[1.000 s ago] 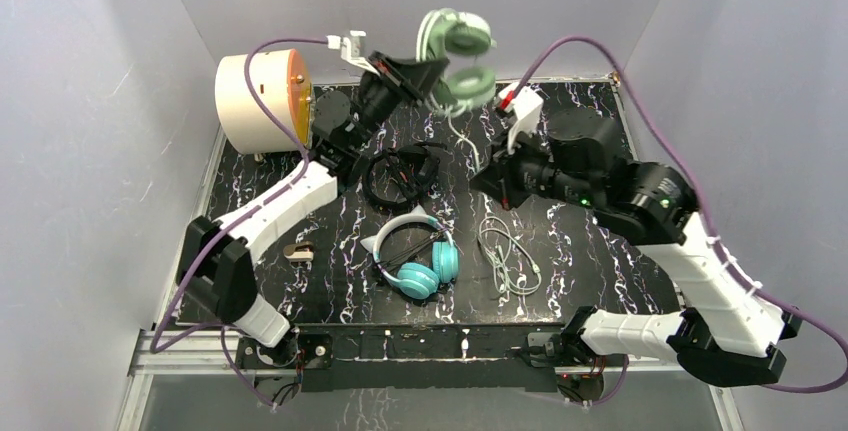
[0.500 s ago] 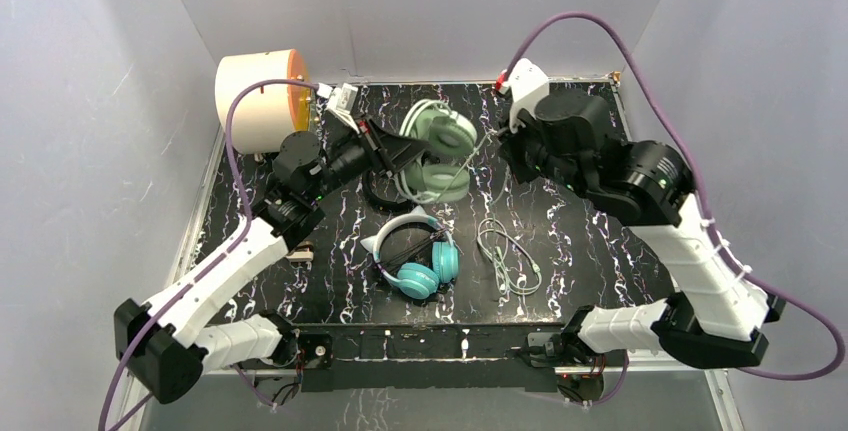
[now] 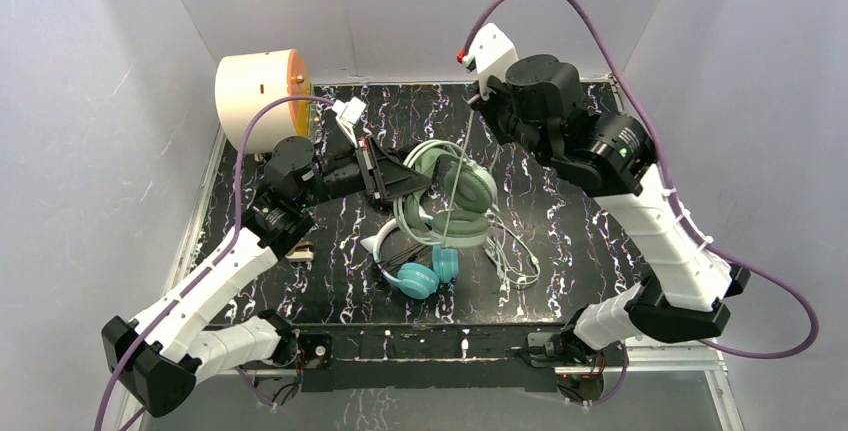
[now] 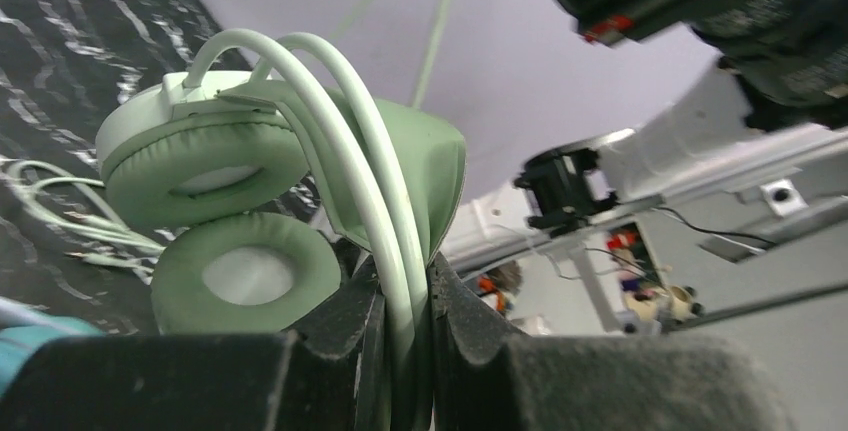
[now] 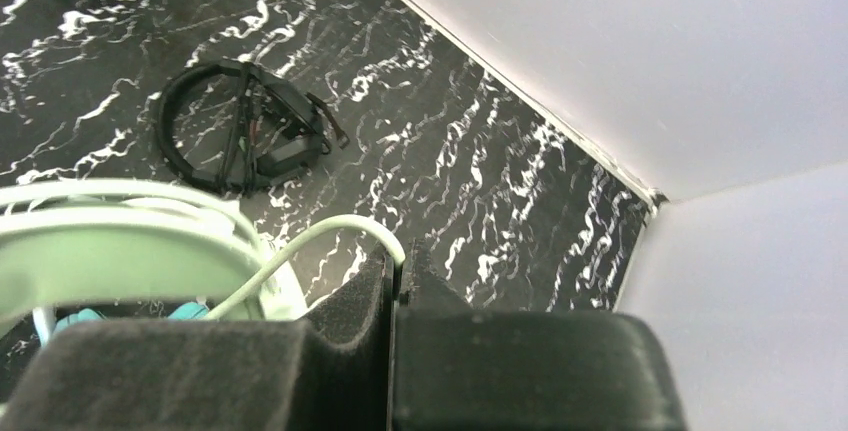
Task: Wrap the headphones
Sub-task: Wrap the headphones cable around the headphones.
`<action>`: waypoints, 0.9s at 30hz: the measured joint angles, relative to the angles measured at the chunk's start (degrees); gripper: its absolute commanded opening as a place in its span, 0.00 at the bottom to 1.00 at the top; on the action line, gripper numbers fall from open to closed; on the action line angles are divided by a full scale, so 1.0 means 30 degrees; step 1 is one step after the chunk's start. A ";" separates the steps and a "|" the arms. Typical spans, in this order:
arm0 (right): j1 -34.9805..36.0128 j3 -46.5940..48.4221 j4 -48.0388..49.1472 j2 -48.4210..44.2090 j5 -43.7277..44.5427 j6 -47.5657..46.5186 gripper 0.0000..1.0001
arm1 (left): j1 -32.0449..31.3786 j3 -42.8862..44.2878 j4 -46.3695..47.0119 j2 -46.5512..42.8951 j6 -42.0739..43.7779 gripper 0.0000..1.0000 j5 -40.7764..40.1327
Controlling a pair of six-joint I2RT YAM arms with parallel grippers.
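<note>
The left hand (image 3: 405, 179) is clamping the pale green padded headphones (image 3: 455, 196) by the band, above the teal cat-ear headphones (image 3: 420, 276), while the right hand (image 3: 472, 109) is pinching their light cable (image 3: 458, 166) tight for winding.

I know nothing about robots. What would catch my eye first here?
The sage-green headphones, held at mid-table by the left gripper clamped on their band. The right gripper pinches their light cable, pulled taut toward the far side. A teal cat-ear headset lies just nearer the front edge.
</note>
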 measured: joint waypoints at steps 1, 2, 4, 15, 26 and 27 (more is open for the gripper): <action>-0.0146 -0.0007 0.0189 0.0138 -0.0219 -0.0240 0.04 | 0.0007 0.0007 0.0335 -0.0029 -0.0452 0.00 0.0415; -0.0546 -0.0073 0.0503 0.0262 -0.0911 -0.0561 0.04 | 0.0007 0.0007 0.0648 -0.0029 -0.0874 0.00 0.0743; -0.1741 -0.0474 0.1035 0.0299 -0.2572 -0.0889 0.03 | 0.0007 0.0007 0.1537 -0.0029 -0.1953 0.00 0.1457; -0.8415 -0.6135 0.4685 -0.1202 -1.4987 -0.2135 0.08 | 0.0087 -0.1202 0.7774 -0.0605 -0.7701 0.00 0.2528; -1.2859 -1.2058 1.3398 -0.1588 -2.7481 0.2739 0.14 | 0.0095 -0.0284 1.1708 0.1042 -1.1234 0.00 0.2885; -1.2859 -1.2633 1.4484 -0.1588 -2.8072 0.3701 0.17 | 0.0095 0.0015 1.1970 0.1275 -1.1438 0.00 0.2914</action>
